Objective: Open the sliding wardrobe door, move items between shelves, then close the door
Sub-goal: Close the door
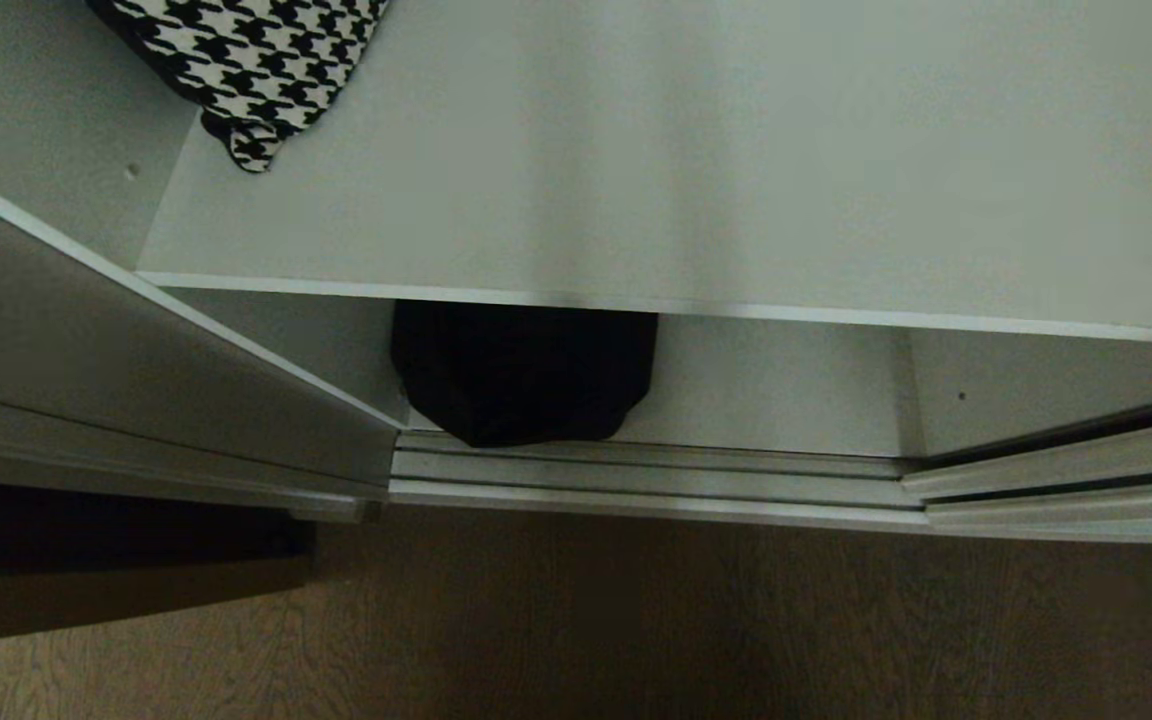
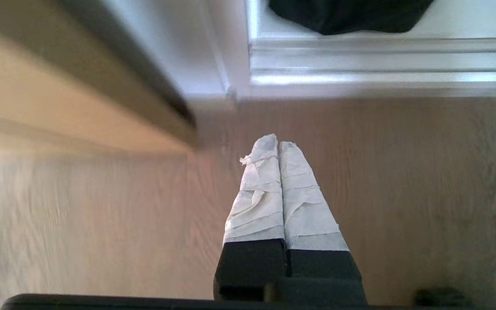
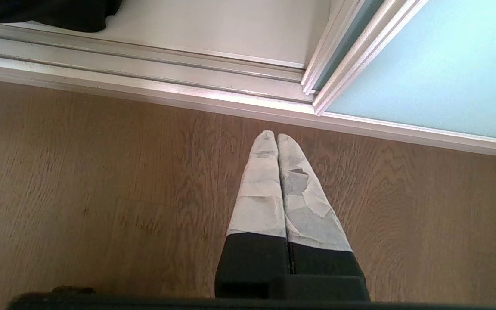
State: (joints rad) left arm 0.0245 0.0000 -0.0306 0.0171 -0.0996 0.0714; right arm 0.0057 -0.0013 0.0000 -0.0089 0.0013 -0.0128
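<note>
1. I see the sliding wardrobe door (image 3: 446,69) pushed aside, so the opening is clear.
2. The black bag (image 1: 526,375) sits on the lower shelf (image 1: 786,385), under the upper shelf (image 1: 686,180), its front edge at the track.
3. Left gripper (image 2: 278,144) and right gripper (image 3: 277,137) hang over the floor, fingers pressed together, holding nothing; neither reaches in yet.

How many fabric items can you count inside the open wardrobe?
2. A houndstooth cloth lies at the back left of the upper shelf; a black bag sits on the bottom board beneath it, partly hidden. More may be concealed.
</note>
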